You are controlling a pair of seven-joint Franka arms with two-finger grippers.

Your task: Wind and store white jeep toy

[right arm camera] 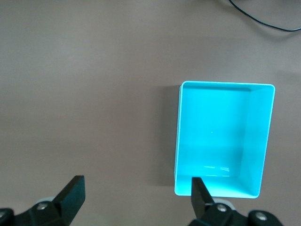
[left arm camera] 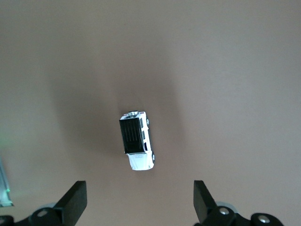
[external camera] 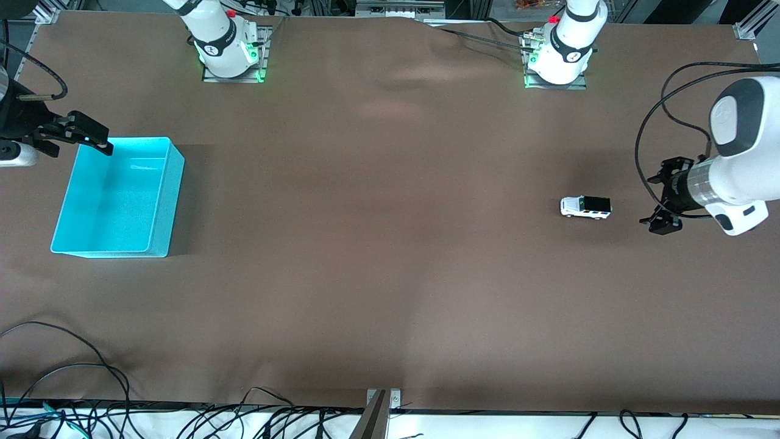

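The white jeep toy (external camera: pixel 585 207) sits on the table (external camera: pixel 378 274) beside my left gripper (external camera: pixel 661 204), fingers apart to take it; my right gripper (external camera: pixel 76 134) waits, fingers apart, over the empty cyan bin (external camera: pixel 161 201).

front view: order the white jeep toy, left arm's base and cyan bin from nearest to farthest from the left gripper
1. white jeep toy: on the table beside the open left gripper, toward the left arm's end.
2. left arm's base: at the table's edge farthest from the front camera.
3. cyan bin: at the right arm's end, under the right gripper.
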